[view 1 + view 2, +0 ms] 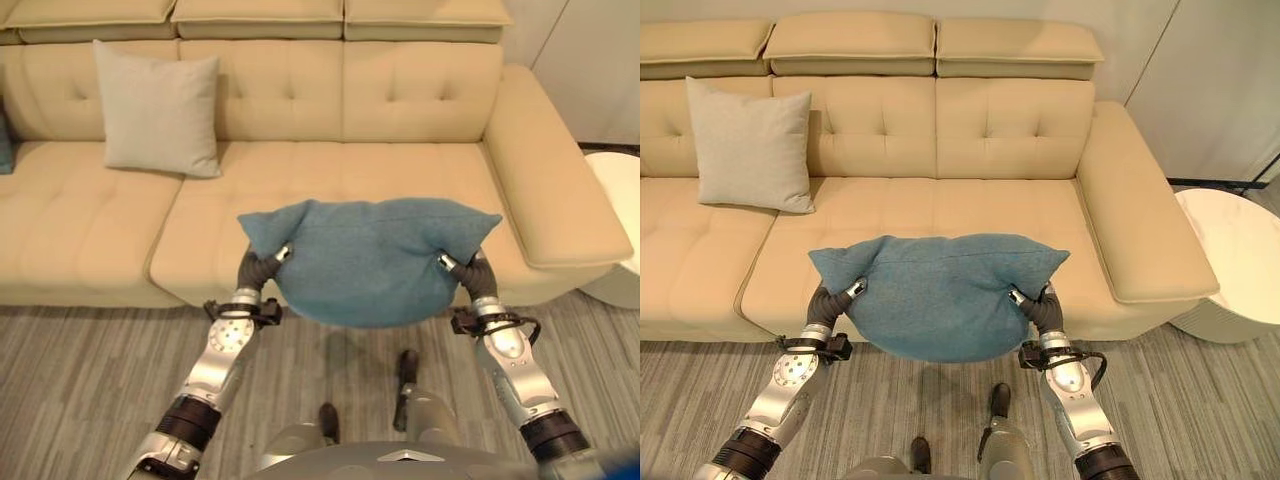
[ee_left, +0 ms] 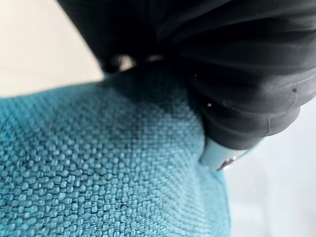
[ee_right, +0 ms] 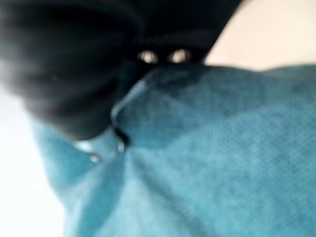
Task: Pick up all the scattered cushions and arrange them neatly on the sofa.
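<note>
The blue cushion (image 1: 368, 262) hangs in the air in front of the sofa (image 1: 420, 110), just over the front edge of the seat. The left hand (image 1: 270, 262) pinches it near one top corner and the right hand (image 1: 462, 268) pinches it near the other. Both hands have their fingers curled into the cloth, so each one holds only a small bit of it. The middle of the cushion sags down between them.

That small hold is the risky part. If one hand slips, the cushion will likely swing down and drop onto the floor (image 1: 90, 380). If the hands move apart or at different speeds, the cloth could pull out of the fingers.

A grey cushion (image 1: 160, 108) already stands against the sofa back, well to the left. If the blue one is let go too early, near the seat's front edge, it may roll off. It may also flop flat and not look neat.
</note>
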Robot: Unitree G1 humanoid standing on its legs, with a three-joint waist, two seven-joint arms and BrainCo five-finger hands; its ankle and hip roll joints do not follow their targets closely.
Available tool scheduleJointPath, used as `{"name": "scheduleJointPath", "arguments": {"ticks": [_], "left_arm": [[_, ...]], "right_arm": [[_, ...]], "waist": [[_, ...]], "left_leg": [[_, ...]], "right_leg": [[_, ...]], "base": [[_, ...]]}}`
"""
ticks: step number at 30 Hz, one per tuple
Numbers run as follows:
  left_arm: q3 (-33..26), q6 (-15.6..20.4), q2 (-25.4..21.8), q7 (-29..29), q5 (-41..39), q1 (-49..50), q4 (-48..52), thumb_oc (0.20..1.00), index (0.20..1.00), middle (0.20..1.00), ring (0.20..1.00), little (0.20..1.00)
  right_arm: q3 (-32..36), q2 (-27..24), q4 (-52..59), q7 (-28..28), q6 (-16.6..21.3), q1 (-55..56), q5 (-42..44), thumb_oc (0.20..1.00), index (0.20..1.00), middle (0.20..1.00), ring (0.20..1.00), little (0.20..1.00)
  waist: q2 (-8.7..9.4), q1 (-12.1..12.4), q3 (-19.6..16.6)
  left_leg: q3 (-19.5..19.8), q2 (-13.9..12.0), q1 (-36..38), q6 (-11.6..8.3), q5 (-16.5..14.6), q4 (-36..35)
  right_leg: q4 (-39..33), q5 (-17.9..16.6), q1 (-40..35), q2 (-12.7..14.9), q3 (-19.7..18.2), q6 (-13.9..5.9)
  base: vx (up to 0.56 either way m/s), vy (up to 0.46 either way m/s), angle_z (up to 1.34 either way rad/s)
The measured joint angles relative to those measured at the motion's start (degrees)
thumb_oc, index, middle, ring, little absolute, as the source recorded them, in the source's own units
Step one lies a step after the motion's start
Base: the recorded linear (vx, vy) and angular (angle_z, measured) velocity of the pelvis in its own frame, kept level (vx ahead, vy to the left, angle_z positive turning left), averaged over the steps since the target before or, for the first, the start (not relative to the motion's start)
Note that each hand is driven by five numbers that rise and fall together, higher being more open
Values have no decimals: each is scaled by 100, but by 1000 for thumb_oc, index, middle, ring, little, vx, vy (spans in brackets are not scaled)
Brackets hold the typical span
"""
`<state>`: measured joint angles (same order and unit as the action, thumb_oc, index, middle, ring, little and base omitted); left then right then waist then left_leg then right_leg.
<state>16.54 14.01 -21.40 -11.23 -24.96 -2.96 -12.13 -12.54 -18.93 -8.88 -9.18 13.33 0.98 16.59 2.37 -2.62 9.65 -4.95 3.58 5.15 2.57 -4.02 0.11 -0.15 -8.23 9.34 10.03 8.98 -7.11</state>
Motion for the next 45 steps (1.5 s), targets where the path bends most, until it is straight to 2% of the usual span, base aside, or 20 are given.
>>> {"name": "scheduleJointPath", "arguments": {"ticks": [1, 2, 4, 7, 11, 14, 18, 19, 20, 21, 24, 26, 28, 30, 33, 35, 37, 39, 40, 45], "left_arm": [[-11, 0, 120, -1, -3, 49, 2, 200, 200, 200, 200, 200], [-14, 1, 276, 6, -24, 74, 13, 200, 200, 200, 200, 200], [2, -4, 447, 12, -34, 56, 15, 200, 200, 200, 200, 200], [9, 0, 336, 40, -80, 41, 38, 200, 200, 200, 200, 200], [58, -1, 315, 142, -69, 14, 201, 200, 200, 200, 200, 200], [79, -7, 297, 142, -63, 18, 188, 200, 200, 200, 200, 200], [71, -12, 283, 142, -66, 68, 189, 200, 200, 200, 200, 200], [86, -13, 255, 147, -66, 116, 201, 200, 200, 200, 200, 200], [83, -20, 210, 143, -69, 123, 198, 200, 200, 200, 200, 200], [67, -25, 199, 138, -72, 127, 194, 200, 200, 200, 200, 200], [-23, -27, 136, 140, -70, 101, 219, 200, 200, 200, 200, 200], [-102, -22, 79, 137, -75, 34, 234, 200, 200, 200, 200, 200], [-104, -13, -21, 137, -73, -51, 235, 200, 200, 200, 200, 200], [-197, -9, -121, 137, -72, -57, 236, 200, 200, 200, 200, 200], [-260, -7, -173, 136, -72, -40, 234, 200, 200, 200, 200, 200], [-313, -9, -163, 143, -64, 75, 265, 200, 200, 200, 200, 200], [-318, -8, -176, 151, -63, 361, 386, 200, 200, 200, 200, 200], [-316, -16, -72, 148, -68, 408, 369, 200, 200, 200, 200, 200], [-293, -18, 85, 226, -51, 527, 404, 200, 200, 200, 200, 200], [-75, -112, 110, 200, -46, -29, 403, 200, 200, 200, 200, 200]], "right_arm": [[26, -56, -2, 4, -5, -8, -1, 200, 200, 200, 200, 200], [73, -104, -2, 3, -5, -23, 1, 200, 200, 200, 200, 200], [220, -133, 14, 4, -7, 15, 10, 200, 200, 200, 200, 200], [253, -123, 8, 28, -1, -196, 21, 200, 200, 200, 200, 200], [400, -122, 44, 14, 21, -218, 110, 200, 200, 200, 200, 200], [378, -128, -13, 5, 17, -231, 111, 200, 200, 200, 200, 200], [326, -138, -27, -1, 15, -221, 113, 200, 200, 200, 200, 200], [311, -146, -31, 3, 14, -220, 112, 200, 200, 200, 200, 200], [294, -50, -36, -5, 6, -215, 112, 200, 200, 200, 200, 200], [307, 18, -39, -5, 5, -224, 113, 200, 200, 200, 200, 200], [271, 47, 16, 3, -2, -247, 108, 200, 200, 200, 200, 200], [229, 92, 40, 5, -2, -283, 107, 200, 200, 200, 200, 200], [171, 97, 49, 6, -2, -315, 106, 200, 200, 200, 200, 200], [66, 96, 52, 21, -5, -348, 101, 200, 200, 200, 200, 200], [21, 96, 50, 56, -35, -347, -4, 200, 200, 200, 200, 200], [22, 96, 56, 100, -46, -288, -5, 200, 200, 200, 200, 200], [12, 98, 5, 196, -52, -227, -11, 200, 200, 200, 200, 200], [33, 51, -32, 218, -52, -260, -16, 200, 200, 200, 200, 200], [91, -33, -37, 221, -54, -266, -13, 200, 200, 200, 200, 200], [348, -120, -15, 41, -54, -389, -10, 200, 200, 200, 200, 200]], "waist": [[-61, 47, -17], [-149, 101, -40], [-43, 20, -36], [-13, 276, 3], [165, 228, 93], [62, 291, 154], [-33, 309, 178], [-185, 245, 131], [-77, 204, 125], [-52, 220, 129], [-101, 229, 133], [-104, 233, 139], [-80, 238, 137], [-90, 266, 140], [-88, 363, 139], [-65, 341, 125], [205, 418, -37], [108, 437, -47], [-65, 379, -115], [-172, 192, -100]], "left_leg": [[129, -100, 34, -115, -44, 38], [240, -246, -75, -260, -62, 157], [336, -346, -633, -560, -95, 1217], [222, -698, -1176, -668, -190, 2450], [-267, -703, -1670, -614, -156, 1369], [-620, -1013, -1952, -716, 600, 464], [-541, -1011, -1761, -669, 826, 336], [-417, -1001, -1494, -293, 1236, 143], [-421, -881, -1435, -338, 1187, 139], [-449, -785, -1320, -187, 1084, 106], [-758, -555, -889, 50, 842, 13], [-849, -434, -712, 144, 707, 24], [-865, -306, -595, 201, 576, 11], [-896, -243, -510, 191, 553, -57], [-847, -234, -410, 143, 522, -159], [-779, -220, -371, 82, 485, -164], [-692, -111, -317, -62, 427, -126], [-667, -205, -326, -110, 420, -114], [-520, -574, -321, -337, 504, -206], [-325, -883, -424, -565, 624, -286]], "right_leg": [[-11, -163, -93, -103, -16, 283], [-33, -66, -184, -206, 134, 326], [-111, 61, -419, -201, 658, 589], [-125, 466, -658, -551, 706, 874], [-420, 516, -785, -597, 769, 961], [-502, 577, -1002, -907, 758, 994], [-474, 784, -1308, -1070, 592, 889], [-311, 1011, -1395, -1140, 513, 729], [-187, 1102, -1378, -1006, 489, 652], [56, 1188, -1333, -890, 417, 616], [1702, 1597, -791, -387, 344, 158], [2666, 1777, -435, -109, 283, -14], [2930, 1813, -241, 115, 227, -48], [2499, 1775, -152, 291, 131, -90], [1268, 1278, -163, 573, 128, -305], [1097, 1023, -228, 594, 120, -319], [569, 679, -482, 472, 112, -127], [500, 611, -546, 390, 140, -120], [12, 501, -825, -8, 329, 35], [-507, 339, -1018, -402, 597, 267]], "base": [[243, -305, 75], [188, -242, 89], [85, -138, 115], [207, -147, 15], [186, 10, 12], [187, 44, -22], [194, 101, -34], [293, 237, -28], [358, 318, -24], [126, 134, -28], [101, 158, -39], [97, 95, -8], [120, 38, -1], [137, -59, -1], [139, -95, 7], [109, -96, 26], [73, -115, 19], [83, -155, 9], [93, -197, 9], [38, -100, 16]]}}
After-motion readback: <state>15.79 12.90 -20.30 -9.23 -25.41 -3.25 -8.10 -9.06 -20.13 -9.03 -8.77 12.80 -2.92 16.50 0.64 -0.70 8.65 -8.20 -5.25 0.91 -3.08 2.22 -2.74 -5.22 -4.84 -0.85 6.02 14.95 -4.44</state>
